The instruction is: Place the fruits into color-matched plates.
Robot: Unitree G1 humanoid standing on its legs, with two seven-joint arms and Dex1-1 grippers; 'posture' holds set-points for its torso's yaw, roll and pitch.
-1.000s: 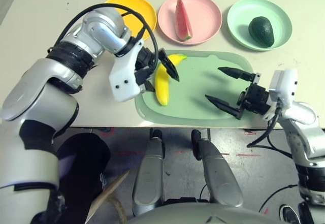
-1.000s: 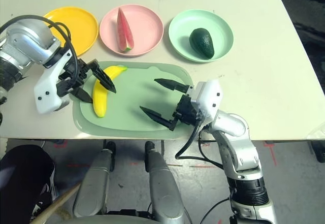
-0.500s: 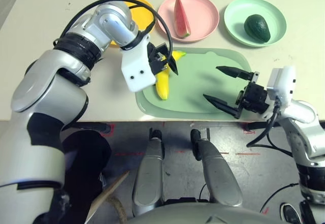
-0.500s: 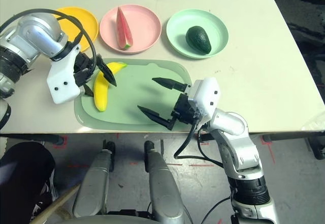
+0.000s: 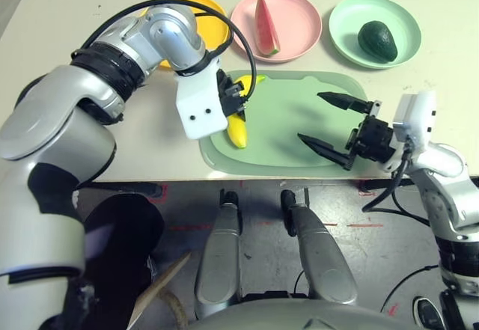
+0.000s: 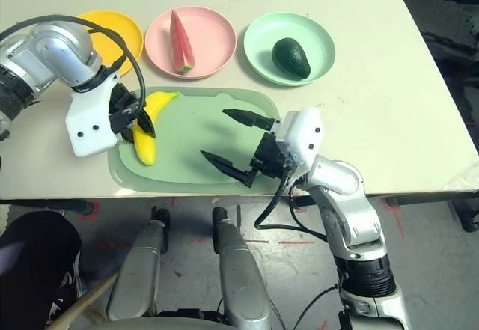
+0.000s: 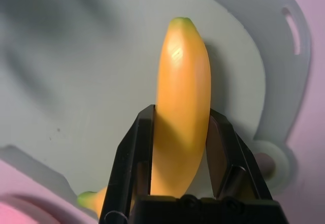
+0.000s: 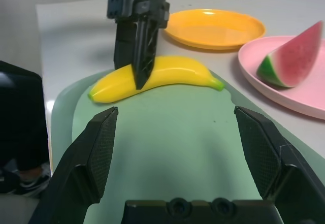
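Closed on the banana (image 8: 175,71), my left tool (image 7: 183,132) has a finger pressed to either side of its yellow body, around the middle of its length. The banana lies on the pale-green cutting mat (image 6: 209,139), along the mat's nine o'clock side. My right tool (image 6: 238,149) stands wide open and empty above the mat, at about three o'clock from the banana. Beyond the mat, three plates sit on the surface (image 6: 389,128). The yellow plate (image 8: 216,28) is at about eleven o'clock from the mat's centre, partly behind my left arm (image 5: 161,34). The pink plate (image 6: 217,38) is near twelve and carries the watermelon wedge (image 6: 181,44). The mint green plate (image 6: 318,42) is at about one, with the avocado (image 6: 290,57) in it.
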